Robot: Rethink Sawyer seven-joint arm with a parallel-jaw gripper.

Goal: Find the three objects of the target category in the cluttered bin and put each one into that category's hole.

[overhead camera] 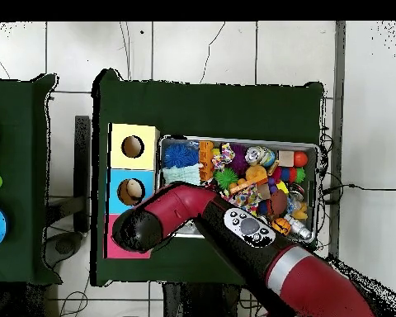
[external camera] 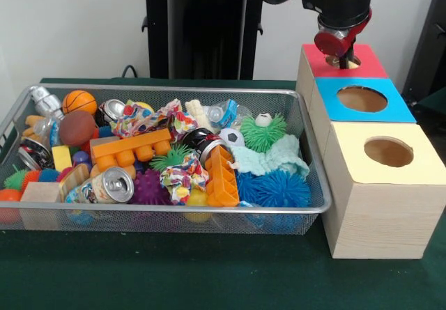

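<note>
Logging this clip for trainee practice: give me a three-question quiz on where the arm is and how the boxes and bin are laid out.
1. True or false: the claw is over the red-topped box.
2. Which box stands nearest the camera in the front view: A) yellow-topped box, B) blue-topped box, C) red-topped?
3. Fill in: the orange basketball lies in the wire bin's far ____ corner in the front view.

Key: 1 true; 2 A; 3 left.
</note>
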